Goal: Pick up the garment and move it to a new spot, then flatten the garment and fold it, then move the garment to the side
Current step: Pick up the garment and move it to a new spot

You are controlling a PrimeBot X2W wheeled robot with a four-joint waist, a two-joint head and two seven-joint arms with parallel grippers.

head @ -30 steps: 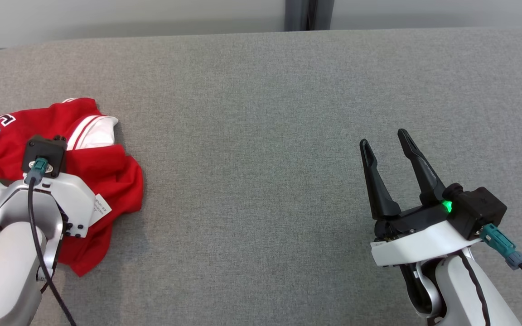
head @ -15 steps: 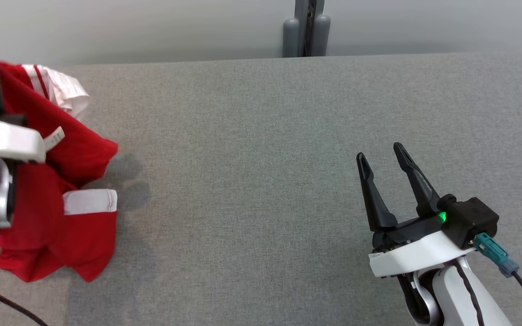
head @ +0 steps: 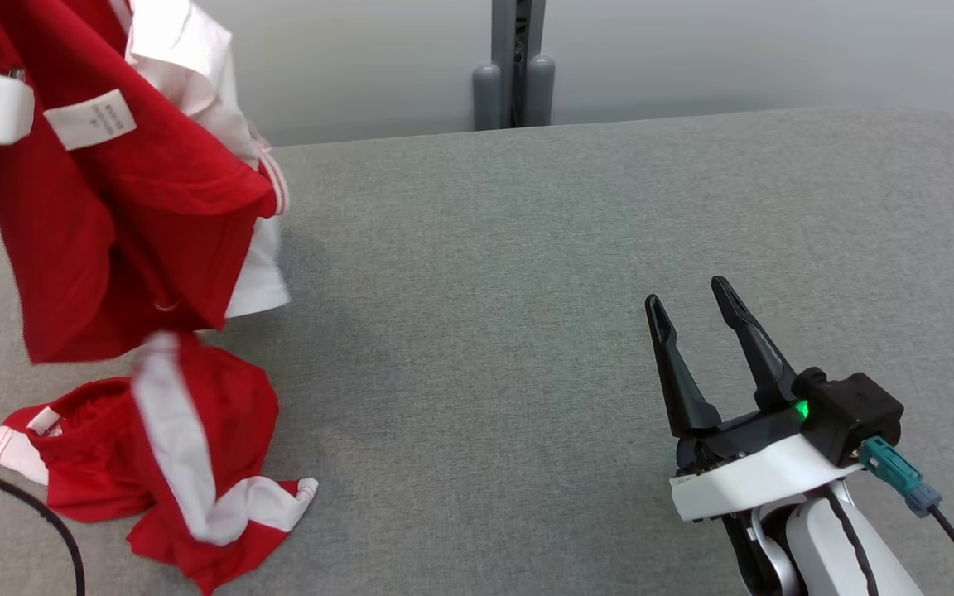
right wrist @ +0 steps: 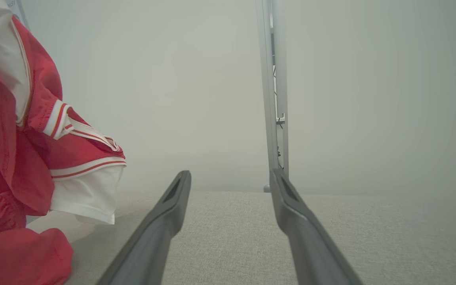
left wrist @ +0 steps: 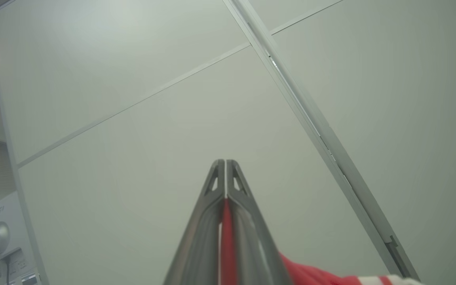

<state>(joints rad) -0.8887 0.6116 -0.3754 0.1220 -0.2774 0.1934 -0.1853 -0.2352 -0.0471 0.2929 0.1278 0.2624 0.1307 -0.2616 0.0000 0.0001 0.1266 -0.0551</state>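
Jersey (head: 113, 215) hangs limp at upper left, clamped in my left tool (left wrist: 225, 163), lower half clear of the table (head: 527, 248). Right tool (head: 686, 295) stands spread, empty. Soft, light cloth; I'd take the hem.

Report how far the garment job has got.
Done: the left gripper is shut on the red-and-white jersey. In hand: the pick-up, jersey hanging, lower end clear of the grey table. Left: placing, flattening, folding, moving aside; right gripper open, empty.
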